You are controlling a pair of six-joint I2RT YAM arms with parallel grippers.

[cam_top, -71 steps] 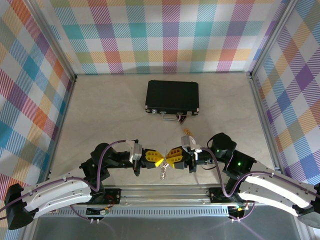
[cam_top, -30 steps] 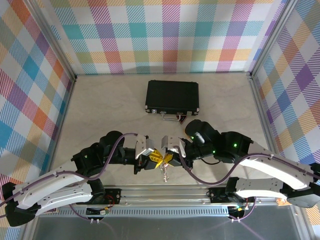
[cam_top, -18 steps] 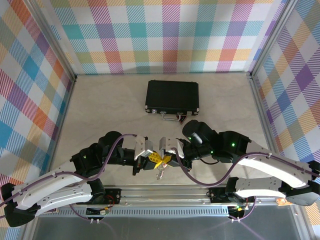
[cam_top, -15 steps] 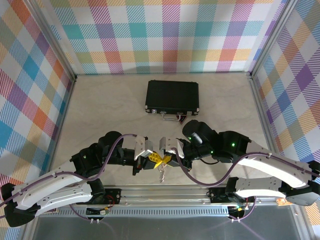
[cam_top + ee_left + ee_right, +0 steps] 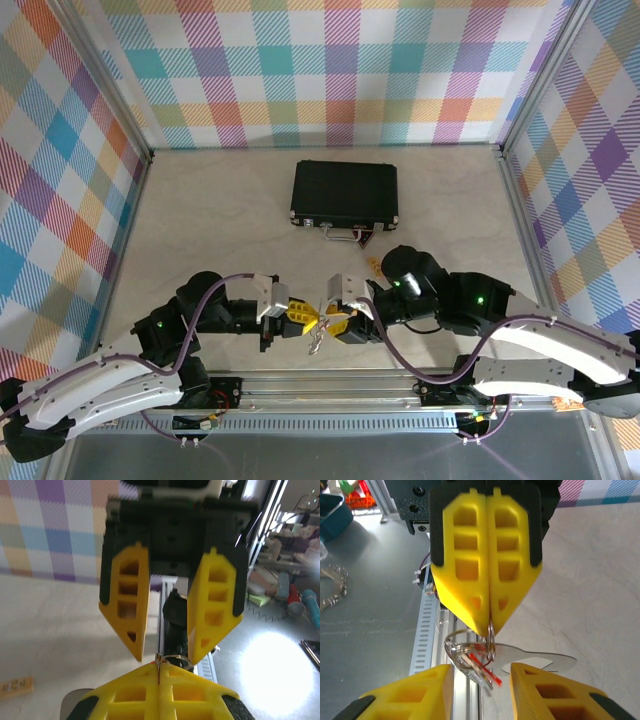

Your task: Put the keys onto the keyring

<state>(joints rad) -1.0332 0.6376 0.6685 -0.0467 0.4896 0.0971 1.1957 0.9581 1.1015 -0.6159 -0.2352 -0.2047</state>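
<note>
I work in a robotics lab, inside a cell built for recording. The black case lies on a pale, stone-look tabletop. Behind the case and to either side of it stand flat panels printed in pastel plaid and held in bare aluminium posts, a staged backdrop. On the near side of the case, a slotted aluminium rail carries my two arm bases, and green status lights glow on the joints. Farther out from the case, beyond that rail, there is a grey bench with a blue bin, and a worktop cluttered with loose odds and ends
</note>
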